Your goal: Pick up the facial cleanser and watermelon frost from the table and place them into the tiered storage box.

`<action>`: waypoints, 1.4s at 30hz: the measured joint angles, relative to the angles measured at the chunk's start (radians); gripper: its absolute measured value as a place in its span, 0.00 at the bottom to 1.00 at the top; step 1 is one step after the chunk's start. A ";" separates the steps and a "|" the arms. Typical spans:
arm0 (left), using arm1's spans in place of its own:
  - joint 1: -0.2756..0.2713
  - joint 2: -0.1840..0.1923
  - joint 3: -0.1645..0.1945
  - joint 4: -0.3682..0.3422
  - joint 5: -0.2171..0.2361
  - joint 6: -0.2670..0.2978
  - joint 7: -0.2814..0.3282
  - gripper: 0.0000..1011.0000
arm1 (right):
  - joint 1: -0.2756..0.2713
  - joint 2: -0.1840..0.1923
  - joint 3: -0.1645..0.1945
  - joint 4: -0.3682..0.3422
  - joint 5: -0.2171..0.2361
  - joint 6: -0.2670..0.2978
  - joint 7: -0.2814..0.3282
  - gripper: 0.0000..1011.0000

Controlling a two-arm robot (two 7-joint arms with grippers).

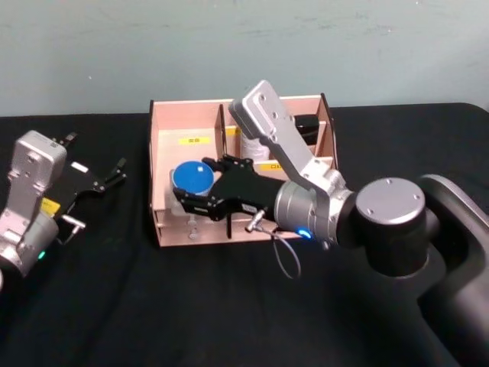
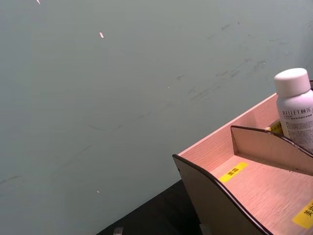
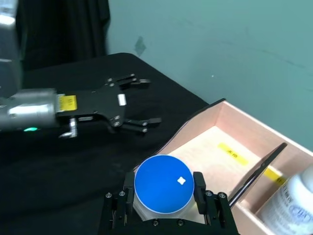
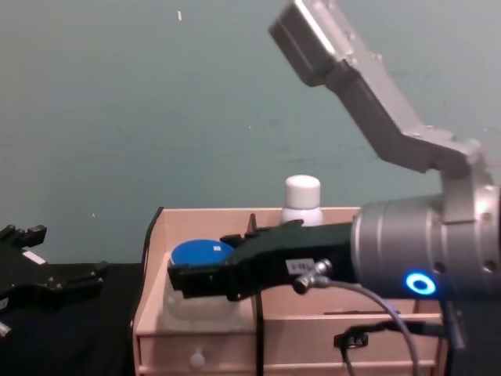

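The right gripper (image 1: 191,200) grasps a blue-lidded jar (image 1: 192,177) over the left compartment of the tiered storage box (image 1: 164,222). A white bottle (image 4: 301,201) stands farther right inside. The left gripper (image 1: 114,173), released, hovers over the table (image 1: 114,306) at left.

I work at a bare test bench: black-draped table (image 1: 114,306) against a plain, scuffed pale-green wall (image 2: 122,98).
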 joint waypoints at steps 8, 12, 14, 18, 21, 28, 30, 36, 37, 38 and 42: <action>0.000 0.000 0.000 0.000 0.000 0.000 0.000 1.00 | 0.064 -0.037 0.004 0.098 -0.009 -0.025 -0.008 0.72; 0.000 0.000 0.000 0.000 0.000 0.000 0.000 1.00 | 0.093 -0.052 0.008 0.142 -0.015 -0.043 -0.012 0.72; 0.000 0.000 0.000 0.000 0.000 0.000 0.000 1.00 | 0.102 -0.058 0.010 0.158 -0.016 -0.049 -0.013 0.72; 0.000 0.000 0.000 0.000 0.000 0.000 0.000 1.00 | 0.123 -0.072 0.014 0.198 -0.018 -0.066 -0.014 0.72; 0.000 0.000 0.000 0.000 0.000 0.000 0.000 1.00 | 0.133 -0.079 0.016 0.219 -0.018 -0.077 -0.014 0.72; 0.000 0.000 0.000 0.000 0.000 0.000 0.000 1.00 | 0.161 -0.098 0.009 0.283 -0.018 -0.098 -0.001 0.72; 0.000 0.000 0.000 0.000 0.000 0.000 0.000 1.00 | 0.163 -0.098 0.006 0.287 -0.018 -0.098 -0.001 0.72; 0.000 0.000 0.000 0.000 0.000 0.000 0.000 1.00 | 0.165 -0.098 0.003 0.289 -0.019 -0.096 0.000 0.72; 0.000 0.000 0.000 0.000 0.000 0.000 0.000 1.00 | 0.165 -0.098 0.003 0.289 -0.019 -0.095 0.000 0.72; 0.000 0.000 0.000 0.000 0.000 0.000 0.000 1.00 | 0.165 -0.098 0.003 0.289 -0.019 -0.095 0.000 0.72; 0.000 0.000 0.000 0.000 0.000 0.000 0.000 1.00 | 0.164 -0.097 0.004 0.288 -0.019 -0.095 0.000 0.73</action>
